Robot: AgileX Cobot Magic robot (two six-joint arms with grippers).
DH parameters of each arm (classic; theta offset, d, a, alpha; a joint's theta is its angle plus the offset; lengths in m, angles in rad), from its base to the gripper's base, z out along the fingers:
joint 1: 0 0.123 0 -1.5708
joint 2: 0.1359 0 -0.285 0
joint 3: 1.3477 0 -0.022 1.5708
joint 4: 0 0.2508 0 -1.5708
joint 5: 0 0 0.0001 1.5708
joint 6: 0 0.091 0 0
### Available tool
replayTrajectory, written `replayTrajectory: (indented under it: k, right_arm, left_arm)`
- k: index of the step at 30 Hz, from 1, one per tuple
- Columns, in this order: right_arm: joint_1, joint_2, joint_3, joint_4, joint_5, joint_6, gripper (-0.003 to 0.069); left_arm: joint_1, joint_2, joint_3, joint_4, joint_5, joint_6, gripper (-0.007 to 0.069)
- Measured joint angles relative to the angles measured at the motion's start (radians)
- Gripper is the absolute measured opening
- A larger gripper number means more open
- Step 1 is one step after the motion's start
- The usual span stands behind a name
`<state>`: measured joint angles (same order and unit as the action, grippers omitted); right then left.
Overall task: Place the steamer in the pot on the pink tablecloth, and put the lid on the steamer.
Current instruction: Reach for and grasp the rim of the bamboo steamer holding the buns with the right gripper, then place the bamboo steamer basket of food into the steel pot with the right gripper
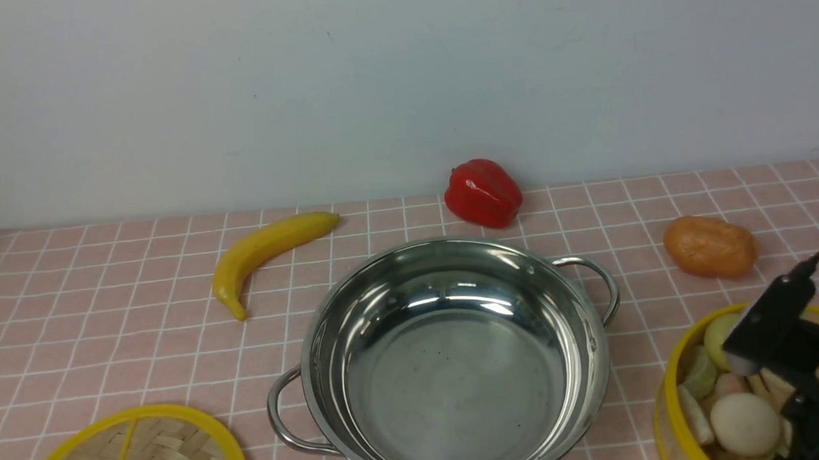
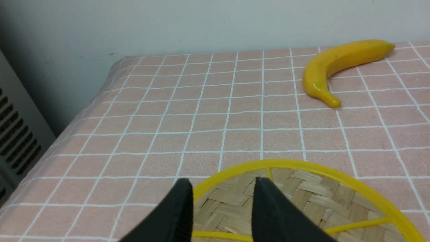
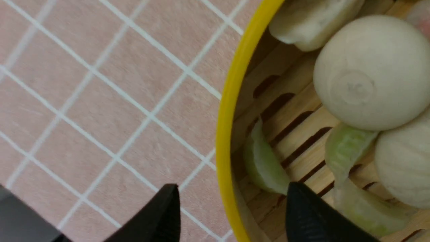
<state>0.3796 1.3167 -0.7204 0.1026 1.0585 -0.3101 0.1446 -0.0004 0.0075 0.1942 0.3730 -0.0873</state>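
Observation:
The shiny steel pot (image 1: 455, 364) stands empty in the middle of the pink tablecloth (image 1: 113, 322). At the near right sits the steamer (image 1: 665, 384), holding buns and green dumplings. My right gripper (image 3: 231, 190) is open astride its yellow rim (image 3: 228, 117), one finger outside the wall and one inside over the slats. The right arm (image 1: 788, 339) covers part of the steamer. The woven lid (image 1: 151, 450) lies flat at the near left. My left gripper (image 2: 221, 185) hovers open over the lid's edge (image 2: 302, 201), with nothing between its fingers. It is out of the front view.
A yellow banana (image 1: 267, 252) lies left of the pot and a red pepper (image 1: 483, 192) behind it by the wall. An orange lump (image 1: 710, 247) rests beyond the steamer. The cloth's left edge drops beside a grey vented panel (image 2: 16, 141).

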Motion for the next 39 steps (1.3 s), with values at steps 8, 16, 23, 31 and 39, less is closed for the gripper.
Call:
replayTrajectory:
  k: [8,16,23,31,39]
  right_arm:
    - [0.038,0.160,-0.006,-0.056,-0.062,0.056,0.0424]
    - [0.041,0.207,-0.009,-0.057,-0.060,0.078,0.0231]
    - [0.041,0.169,-0.018,-0.067,-0.009,0.107,0.0230]
    - [0.041,-0.052,-0.156,-0.079,0.156,0.140,0.0207]
    - [0.211,0.009,-0.360,-0.065,0.205,0.108,0.0178]
  left_arm:
    - [0.000,0.000,0.000,0.000,0.000,0.000,0.0243]
    - [0.000,0.000,0.000,0.000,0.000,0.000,0.0243]
    - [0.000,0.000,0.000,0.000,0.000,0.000,0.0243]
    - [0.000,0.000,0.000,0.000,0.000,0.000,0.0243]
    - [0.000,0.000,0.000,0.000,0.000,0.000,0.0243]
